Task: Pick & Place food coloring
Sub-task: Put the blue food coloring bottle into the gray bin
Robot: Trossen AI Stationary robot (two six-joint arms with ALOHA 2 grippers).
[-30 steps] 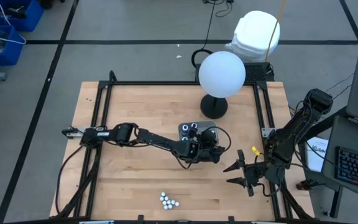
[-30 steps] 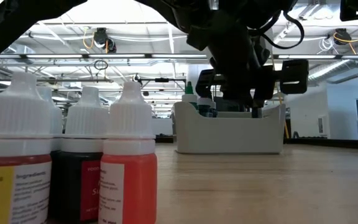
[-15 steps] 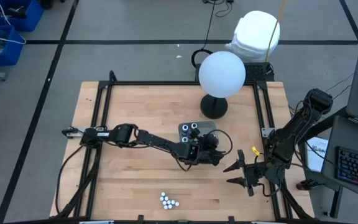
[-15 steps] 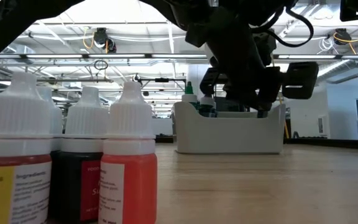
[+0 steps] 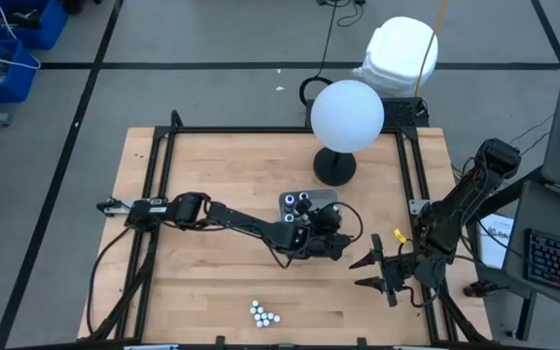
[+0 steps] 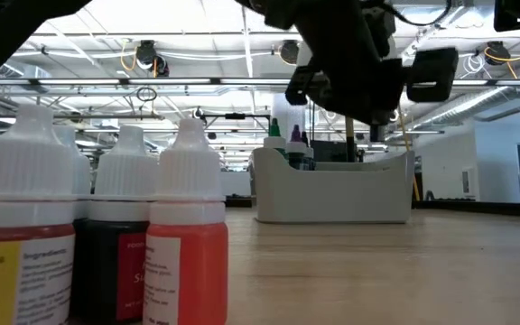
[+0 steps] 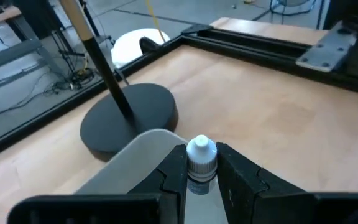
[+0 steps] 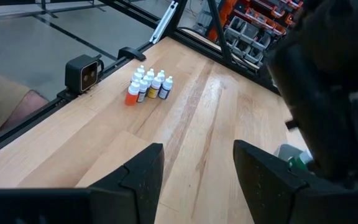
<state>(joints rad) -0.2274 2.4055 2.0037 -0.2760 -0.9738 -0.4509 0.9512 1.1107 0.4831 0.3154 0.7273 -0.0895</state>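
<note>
Nearest the low camera, a cluster of food coloring bottles (image 6: 106,226) stands upright at the front edge of the table (image 5: 192,194), white caps up, labels showing yellow, dark and red-orange. From above the cluster reads as a tight knot of pale caps; the right wrist view shows the bottles touching or nearly so. Their grouping suits one-at-a-time placing at a fixed spot.

Mid-table, the left gripper (image 7: 201,171) has its two dark fingers pressed against either side of one white-capped bottle (image 7: 201,155), gripping just under the cap so the bottle hangs upright. In the high view this gripper is at the near-right corner of the grey tray (image 6: 332,190); the low view shows it raised above the tray's rim. In my judgement the bottle has just been lifted out of the tray and is on its way to the cluster; which compartment it came from, if any, cannot be told.

The tray still holds several bottles (dark and green tops show above its wall), so the transfer is partly done.

The right gripper (image 8: 194,171) waits near the table's right edge, fingers apart and holding nothing, clear of the working arm.

Beyond the tray stands a lamp with a round black base (image 7: 129,118) and white globe.
</note>
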